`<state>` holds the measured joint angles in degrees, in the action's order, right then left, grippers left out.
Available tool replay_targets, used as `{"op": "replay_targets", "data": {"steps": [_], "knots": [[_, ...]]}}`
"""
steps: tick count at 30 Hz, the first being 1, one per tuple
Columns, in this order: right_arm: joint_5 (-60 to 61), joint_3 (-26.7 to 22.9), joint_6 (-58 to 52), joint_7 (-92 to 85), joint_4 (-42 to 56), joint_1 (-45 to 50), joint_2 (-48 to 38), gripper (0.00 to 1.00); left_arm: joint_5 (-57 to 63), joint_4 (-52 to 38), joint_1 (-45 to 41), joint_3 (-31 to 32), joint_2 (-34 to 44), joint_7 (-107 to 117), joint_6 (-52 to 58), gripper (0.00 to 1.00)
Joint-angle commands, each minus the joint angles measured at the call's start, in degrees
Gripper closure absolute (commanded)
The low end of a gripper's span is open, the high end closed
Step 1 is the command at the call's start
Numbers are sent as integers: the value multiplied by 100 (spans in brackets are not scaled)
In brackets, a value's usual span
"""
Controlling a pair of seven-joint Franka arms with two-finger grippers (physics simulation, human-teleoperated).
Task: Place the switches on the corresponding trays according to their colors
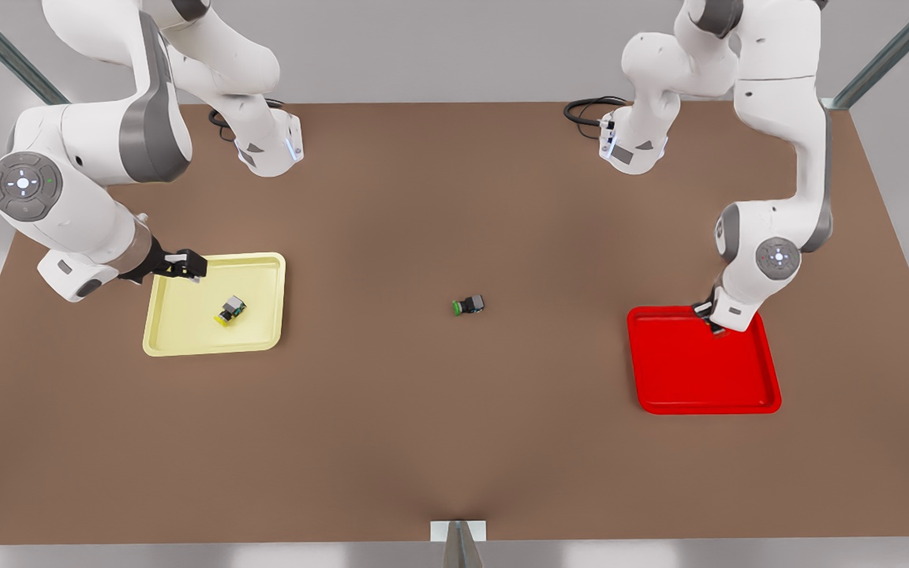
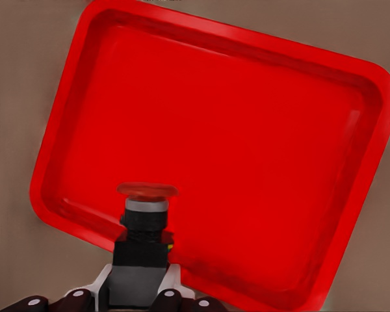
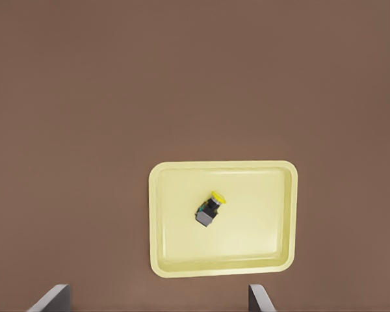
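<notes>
Red switch [image 2: 146,214] is pinched in the left hand [image 1: 713,322] over the red tray [image 1: 707,386] rim, far side; released there, it could tumble out. Right hand [image 1: 185,266] spread above yellow tray [image 1: 186,335], yellow switch [image 1: 231,309] lying in it.

L pincer [image 1: 716,325] clamped, low; R pincer [image 1: 186,267] fingers spread, raised.

**Open middle, crowded tray corners**

The brown table [image 1: 454,442] is bare between the trays except for the green-capped switch [image 1: 469,305] at its centre. The left gripper [image 1: 713,322], clamped on the red switch [image 2: 145,214], blocks the red tray's [image 1: 707,386] far corner. The spread right gripper [image 1: 185,265] overhangs the yellow tray's [image 1: 186,335] far edge, near the yellow switch [image 1: 231,309]
</notes>
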<state>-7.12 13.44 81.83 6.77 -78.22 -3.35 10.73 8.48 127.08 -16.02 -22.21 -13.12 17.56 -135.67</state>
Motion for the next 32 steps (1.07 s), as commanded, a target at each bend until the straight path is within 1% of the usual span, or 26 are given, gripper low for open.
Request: {"op": "replay_targets", "data": {"steps": [1, 2, 3, 4, 7, 8, 9, 14, 17, 19, 20, 21, 23, 24, 25, 26, 27, 28, 32], "knots": [[0, 1, 0, 0, 0, 1, 0, 0, -575, 1, 28, 6, -85, -173, -108, 60], [0, 9, 0, 0, 0, 1, 0, 0, -532, -34, 230, 6, -393, -402, -434, 60], [0, 9, 0, 0, 0, 1, 0, 0, -461, -78, 240, 6, -665, -402, -768, 59], [0, 9, 0, 0, 0, 1, 0, 0, -470, -236, 248, 23, -894, -402, -847, 59], [0, 36, 9, 0, 0, 1, 0, 0, -505, -535, 257, 94, -1211, -394, -1049, 58], [0, 36, 9, 0, 0, 1, 0, 0, -514, -562, 301, 120, -1211, -394, -1058, 26], [0, 36, 9, 0, 0, 1, 0, 0, -531, -570, 327, 120, -1211, -385, -1146, 0], [0, 36, 9, 0, 0, 1, 0, 0, -540, -562, 354, 269, -1158, -376, -1146, 0], [0, 44, 9, 0, 0, 1, 0, 0, -540, -509, 354, 480, -622, -367, -751, 0], [0, 44, 9, 0, 0, 1, 0, 0, -531, -597, 319, 1051, 529, -297, 698, 0], [0, 44, 9, 0, 0, 1, 0, 0, -531, -1114, 301, 1359, 943, -262, 1902, 0], [0, 44, 0, 0, 0, 1, 0, 0, -523, -1958, 301, 1553, 978, -218, 3150, 0], [0, 44, 0, 0, 0, 1, 0, 0, -505, -3408, 283, 1649, 960, -323, 4821, 0], [0, 44, 0, 0, 0, 1, 0, 0, -522, -3673, 345, 1807, 1004, -332, 5121, 0], [0, 44, 9, 0, 0, 1, 0, 0, -522, -3673, 476, 1825, 1233, -463, 5129, 0], [0, 44, 9, 9, 0, 1, 0, 0, -531, -3690, 687, 1869, 1417, -955, 5278, 0], [0, 44, 9, 0, 0, 1, 0, 0, -531, -3822, 1030, 2009, 1479, -1158, 5455, 0], [0, 44, 9, 0, 0, 1, 0, 0, -531, -3902, 1232, 2001, 1523, -1492, 5455, 0], [0, 44, 0, 9, 0, 1, 0, 0, -593, -3893, 1294, 1922, 1584, -1545, 5586, 0]]}}
